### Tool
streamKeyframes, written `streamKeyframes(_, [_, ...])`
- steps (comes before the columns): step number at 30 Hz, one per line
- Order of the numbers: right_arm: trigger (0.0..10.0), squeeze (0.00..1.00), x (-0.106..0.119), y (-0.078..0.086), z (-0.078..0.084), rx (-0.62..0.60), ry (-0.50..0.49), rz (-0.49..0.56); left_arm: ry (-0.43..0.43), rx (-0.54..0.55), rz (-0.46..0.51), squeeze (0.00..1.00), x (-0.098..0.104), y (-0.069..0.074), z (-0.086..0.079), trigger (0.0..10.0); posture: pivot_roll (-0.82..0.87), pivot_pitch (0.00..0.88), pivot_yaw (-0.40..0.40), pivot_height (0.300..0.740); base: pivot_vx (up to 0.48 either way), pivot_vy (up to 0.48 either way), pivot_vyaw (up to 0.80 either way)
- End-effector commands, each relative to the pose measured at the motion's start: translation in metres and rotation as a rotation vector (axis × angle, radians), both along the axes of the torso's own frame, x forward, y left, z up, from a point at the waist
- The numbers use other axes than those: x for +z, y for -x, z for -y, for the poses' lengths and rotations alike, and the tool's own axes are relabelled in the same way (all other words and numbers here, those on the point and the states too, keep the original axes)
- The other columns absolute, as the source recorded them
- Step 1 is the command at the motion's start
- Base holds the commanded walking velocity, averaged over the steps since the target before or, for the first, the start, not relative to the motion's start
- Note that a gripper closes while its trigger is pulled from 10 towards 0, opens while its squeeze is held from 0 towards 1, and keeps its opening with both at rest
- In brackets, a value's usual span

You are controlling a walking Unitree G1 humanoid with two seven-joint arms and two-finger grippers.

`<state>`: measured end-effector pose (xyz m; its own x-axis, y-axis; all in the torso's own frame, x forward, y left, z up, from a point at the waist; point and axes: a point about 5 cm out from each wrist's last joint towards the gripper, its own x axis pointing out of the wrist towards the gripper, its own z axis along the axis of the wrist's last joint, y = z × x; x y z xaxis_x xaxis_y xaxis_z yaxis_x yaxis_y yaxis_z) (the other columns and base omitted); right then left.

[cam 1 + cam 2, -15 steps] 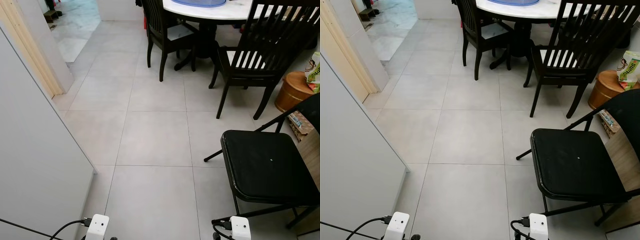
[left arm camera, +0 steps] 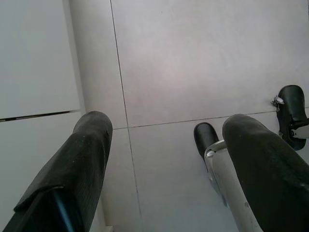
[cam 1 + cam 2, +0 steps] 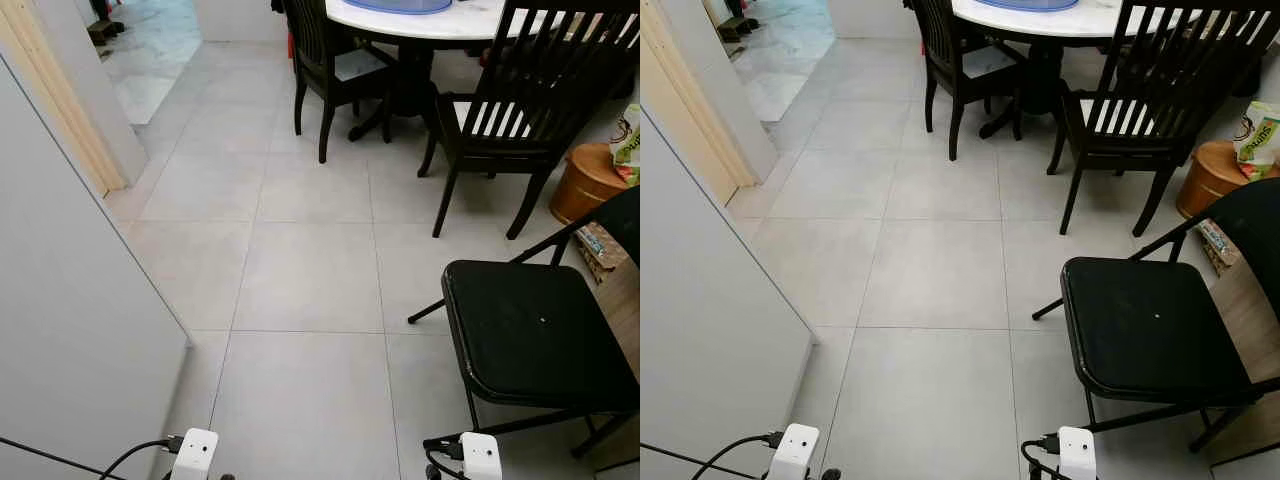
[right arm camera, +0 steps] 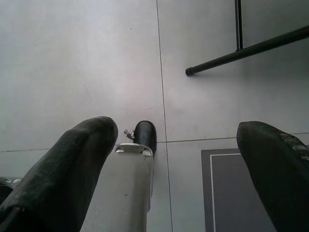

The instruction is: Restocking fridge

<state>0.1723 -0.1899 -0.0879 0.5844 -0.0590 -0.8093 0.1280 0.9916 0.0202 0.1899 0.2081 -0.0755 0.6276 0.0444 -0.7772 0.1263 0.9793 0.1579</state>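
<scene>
Nothing has moved since the earlier frame. The tall white fridge panel [image 3: 70, 300] stands upright at the robot's left, its edge running away across the grey tiled floor [image 3: 310, 270]. A black folding chair [image 3: 530, 330] sits right. Left gripper [image 2: 166, 145] and right gripper [image 4: 176, 145] hang spread wide, empty.
</scene>
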Motion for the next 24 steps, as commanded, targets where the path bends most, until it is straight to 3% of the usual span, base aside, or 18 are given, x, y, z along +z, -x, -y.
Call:
streamKeyframes(1, [10.0,0.0,0.03,-0.027,0.074,-0.318,-0.068,0.1,0.111,0.142,-0.109,0.0,0.0,0.006,-0.024,10.0,0.03,0.0,-0.041,0.74,0.0,0.0,0.0])
streamKeyframes(15, [10.0,0.0,0.03,-0.027,0.074,-0.318,-0.068,0.1,0.111,0.142,-0.109,0.0,0.0,0.006,-0.024,10.0,0.03,0.0,-0.041,0.74,0.0,0.0,0.0])
streamKeyframes(18, [10.0,0.0,0.02,-0.013,0.066,-0.307,-0.067,0.058,0.067,0.131,-0.11,0.0,-0.002,0.01,-0.025,10.0,0.03,0.0,-0.033,0.74,0.0,0.0,0.0])
streamKeyframes(24, [10.0,0.0,0.02,-0.015,0.064,-0.305,-0.072,0.062,0.059,0.125,-0.108,0.0,-0.002,0.01,-0.026,10.0,0.03,0.0,-0.033,0.74,0.0,0.0,0.0])
